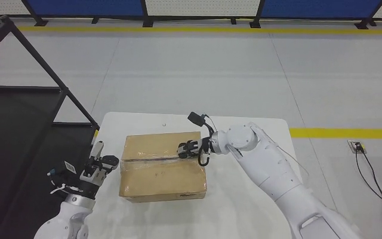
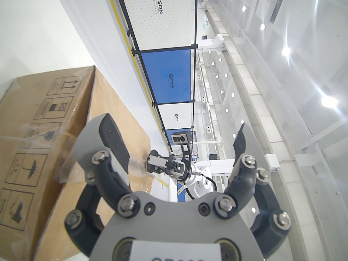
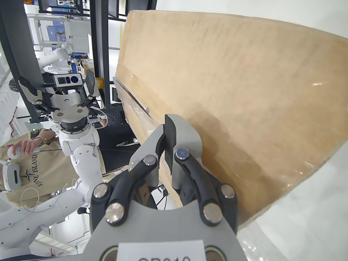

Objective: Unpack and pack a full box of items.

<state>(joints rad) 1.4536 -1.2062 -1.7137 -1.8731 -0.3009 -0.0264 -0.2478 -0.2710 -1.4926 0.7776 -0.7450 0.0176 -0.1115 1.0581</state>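
A closed cardboard box (image 1: 161,167) lies on the white table (image 1: 149,122), its top seam (image 1: 152,160) sealed with clear tape. My right gripper (image 1: 182,149) rests on the box top at the seam's right end, fingers pressed shut; nothing visible sits between the pads (image 3: 169,134). In the right wrist view the box top (image 3: 231,96) runs alongside the gripper (image 3: 167,126). My left gripper (image 1: 100,156) stands open just off the box's left end, pointing upward and apart from it. The left wrist view has its fingers (image 2: 174,126) spread wide beside the box's printed end face (image 2: 40,126).
A black metal frame (image 1: 36,119) stands close to the table's left edge beside the left arm. White table surface lies free behind the box and to its front right (image 1: 227,209).
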